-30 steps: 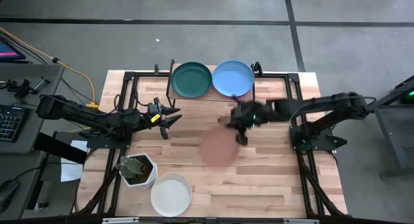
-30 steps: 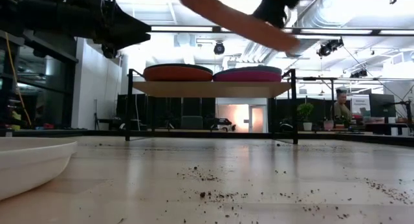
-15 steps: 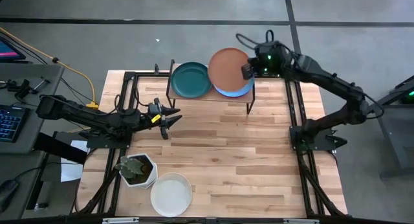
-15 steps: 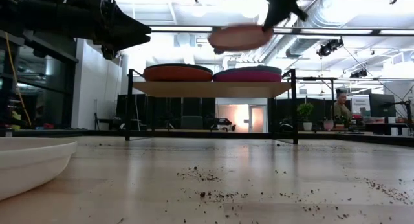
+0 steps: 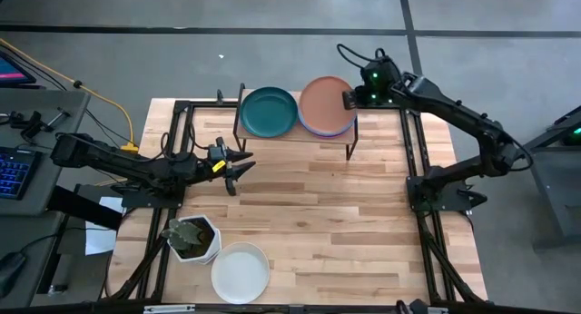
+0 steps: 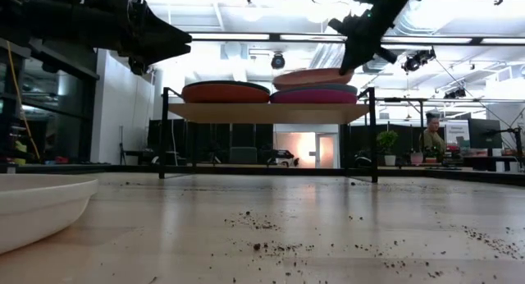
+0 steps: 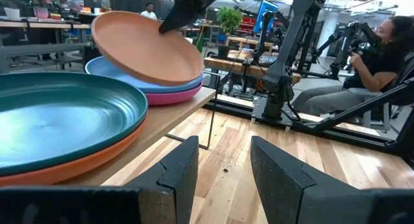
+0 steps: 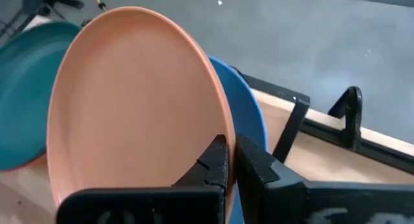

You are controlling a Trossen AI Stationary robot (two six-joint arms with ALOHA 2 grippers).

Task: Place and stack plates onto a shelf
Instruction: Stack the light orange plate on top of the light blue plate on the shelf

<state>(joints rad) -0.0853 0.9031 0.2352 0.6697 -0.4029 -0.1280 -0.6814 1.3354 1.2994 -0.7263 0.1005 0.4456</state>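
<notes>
The right gripper (image 5: pixel 354 98), clamped on the salmon plate's (image 5: pixel 327 104) rim, tilts it over the shelf's (image 6: pixel 267 112) blue plate (image 7: pixel 123 74) for stacking; the left gripper (image 5: pixel 238 163) waits apart.

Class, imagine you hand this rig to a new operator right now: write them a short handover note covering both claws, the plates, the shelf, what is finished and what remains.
Right claw: shut on the salmon plate, holding it tilted just above the light blue plate at the shelf's right end; not yet released.
Left claw: open, idle above the table's left half.
Shelf: teal plate on the red plate at left; light blue on the pink plate at right.
White plate sits at the table's front edge, beside the plant pot.
Left: set down the salmon plate, then shelve the white one.
</notes>
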